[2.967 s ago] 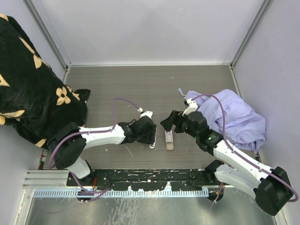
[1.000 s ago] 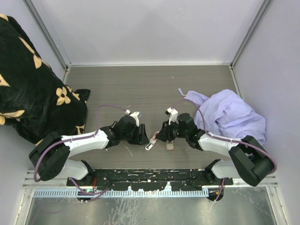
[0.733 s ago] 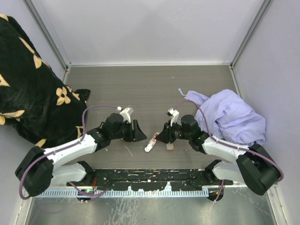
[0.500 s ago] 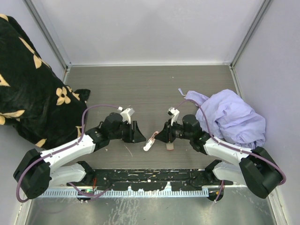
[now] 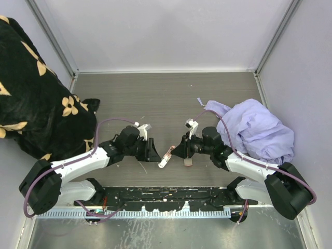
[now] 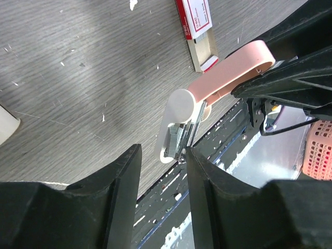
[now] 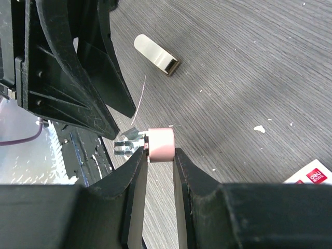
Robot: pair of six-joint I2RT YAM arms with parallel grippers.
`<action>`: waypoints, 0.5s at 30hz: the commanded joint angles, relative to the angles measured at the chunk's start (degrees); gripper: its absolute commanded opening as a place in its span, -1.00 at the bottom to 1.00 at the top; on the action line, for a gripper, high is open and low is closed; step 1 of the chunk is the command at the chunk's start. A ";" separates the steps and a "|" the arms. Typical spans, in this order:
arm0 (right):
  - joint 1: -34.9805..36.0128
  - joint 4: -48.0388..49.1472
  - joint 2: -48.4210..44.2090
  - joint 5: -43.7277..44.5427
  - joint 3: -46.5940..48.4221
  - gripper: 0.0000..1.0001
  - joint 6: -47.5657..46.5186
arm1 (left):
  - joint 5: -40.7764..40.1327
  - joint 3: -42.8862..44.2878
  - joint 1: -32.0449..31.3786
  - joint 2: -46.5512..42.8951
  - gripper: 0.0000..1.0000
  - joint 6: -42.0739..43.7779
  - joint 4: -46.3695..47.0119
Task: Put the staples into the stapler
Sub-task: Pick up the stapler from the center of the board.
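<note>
- Pink plastic basket (image 6: pixel 319 155) shows past the near edge of the tabletop (image 5: pixel 155 93), lower than it. What it holds cannot be told.
- Red-and-white staples box (image 6: pixel 194 18) lies flat close to the near edge, about midway along it. Its tan tray (image 6: pixel 203 49) is slid partly out toward that edge. Whether staples lie in the tray cannot be told.
- Pink-topped stapler (image 6: pixel 233 70) sits just left of the box. Its cream base is swung away from the pink arm and the metal channel between them is bared. Whether the channel holds staples is too small to tell. Whether its front end touches the tabletop cannot be told.
- Right gripper (image 7: pixel 160 151): the jaws are clamped on the stapler's pink rear end.
- Left gripper (image 6: pixel 162 155): the jaws stand apart with nothing between them, their tips just beside the stapler's front end.
- Cream oblong piece (image 7: pixel 155 54) with a dark metal end lies flat on the wood grain, apart from the stapler.
- Lilac cloth (image 5: pixel 259 129) is heaped against the right edge, behind the right arm.
- Black cloth (image 5: pixel 31 93) with tan flowers hangs over the left edge and reaches toward the far-left corner.
</note>
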 commanded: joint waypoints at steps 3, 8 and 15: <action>0.29 4.08 -0.50 -1.65 1.24 -0.99 0.47 | 2.00 2.64 -0.81 1.53 -0.23 -0.46 2.87; 0.29 4.32 -0.41 -1.94 1.20 -0.99 0.66 | 2.00 2.69 -0.93 2.29 -0.31 -0.94 3.66; 0.29 4.40 -0.04 -2.11 1.24 -0.99 0.86 | 2.44 2.45 -0.99 2.61 -0.49 -1.59 4.78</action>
